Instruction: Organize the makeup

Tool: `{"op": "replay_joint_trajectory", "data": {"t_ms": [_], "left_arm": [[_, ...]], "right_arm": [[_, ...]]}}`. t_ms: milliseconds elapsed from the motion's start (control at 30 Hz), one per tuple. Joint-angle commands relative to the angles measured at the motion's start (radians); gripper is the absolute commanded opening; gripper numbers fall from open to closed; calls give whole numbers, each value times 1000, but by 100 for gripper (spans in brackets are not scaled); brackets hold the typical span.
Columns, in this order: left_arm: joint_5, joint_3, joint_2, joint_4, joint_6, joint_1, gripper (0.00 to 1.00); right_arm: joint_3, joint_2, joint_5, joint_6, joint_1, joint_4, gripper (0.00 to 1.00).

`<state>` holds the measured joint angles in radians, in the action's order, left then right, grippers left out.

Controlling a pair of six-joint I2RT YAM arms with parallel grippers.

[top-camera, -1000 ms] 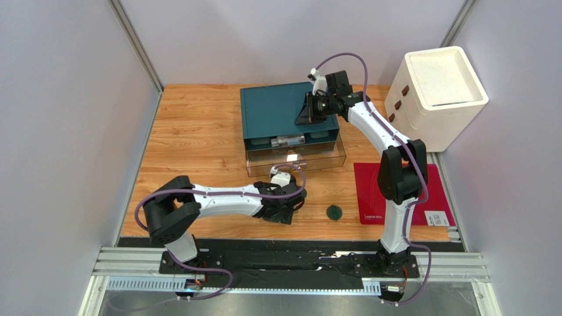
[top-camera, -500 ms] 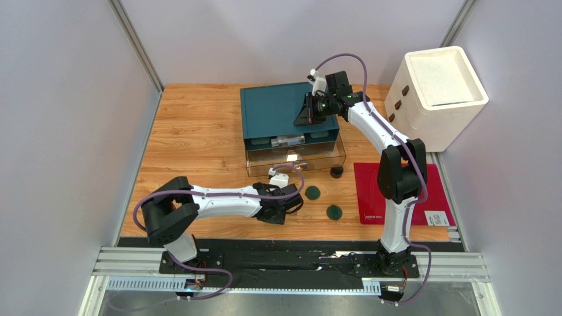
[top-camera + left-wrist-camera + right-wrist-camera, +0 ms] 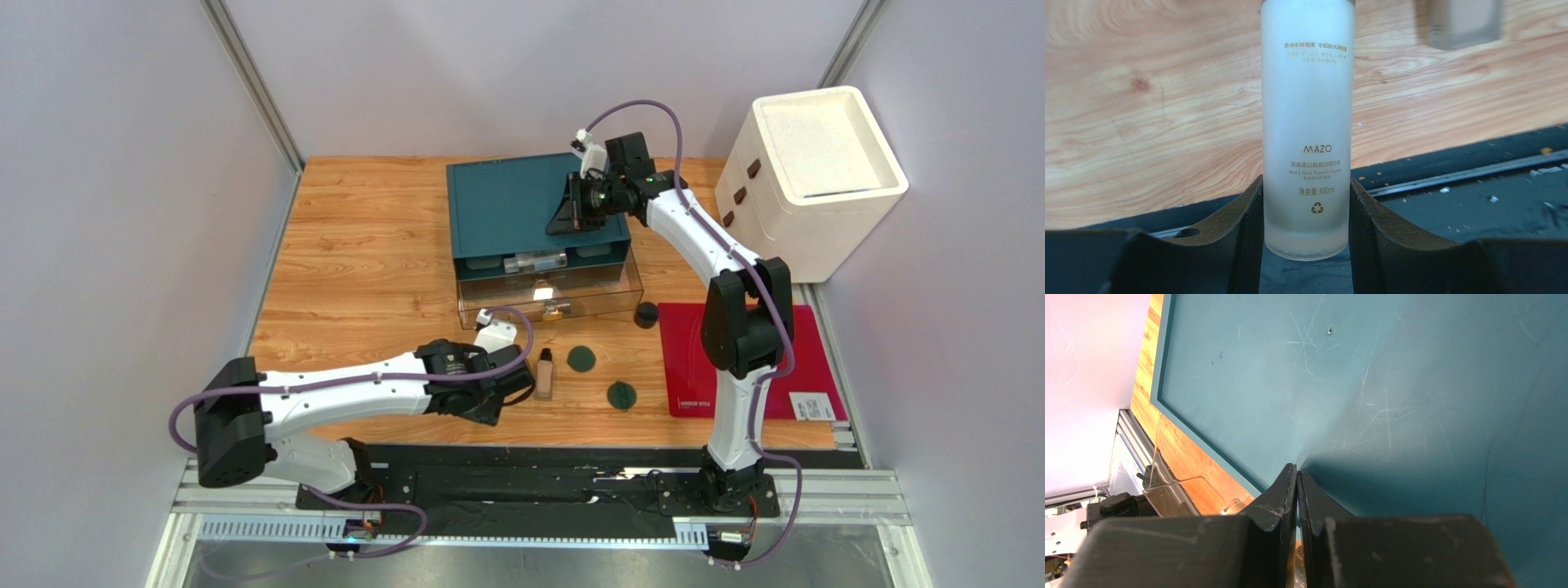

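Moved: black jar had shifted right, just beside red mat.
Left gripper: pinching frosted MAZO bottle, frame centre.
Right gripper: fingers pressed together, above teal box.

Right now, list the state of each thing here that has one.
Left fingers: shut on the bottle.
Bottle: gripped near its base.
Right fingers: shut, empty.
Lower drawer: pulled open.
Green discs: lying flat on the table.
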<state>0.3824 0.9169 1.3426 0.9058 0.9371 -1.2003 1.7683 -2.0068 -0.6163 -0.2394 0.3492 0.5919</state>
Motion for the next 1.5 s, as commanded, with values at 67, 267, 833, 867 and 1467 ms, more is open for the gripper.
{"op": "replay_joint_trajectory", "data": {"t_ms": [67, 267, 833, 867, 1467], "left_arm": [[116, 140, -105, 84, -243, -28, 0], [257, 279, -88, 62, -529, -27, 0], [-28, 346, -109, -64, -853, -27, 0], [-31, 344, -121, -62, -847, -28, 0], [106, 332, -152, -312, -959, 123, 0]], "right_arm": [[-35, -81, 70, 26, 5, 158, 8], [-30, -90, 73, 19, 5, 161, 9], [-23, -115, 55, 12, 4, 163, 8], [-21, -115, 53, 12, 2, 163, 8], [-43, -118, 55, 22, -4, 175, 6]]}}
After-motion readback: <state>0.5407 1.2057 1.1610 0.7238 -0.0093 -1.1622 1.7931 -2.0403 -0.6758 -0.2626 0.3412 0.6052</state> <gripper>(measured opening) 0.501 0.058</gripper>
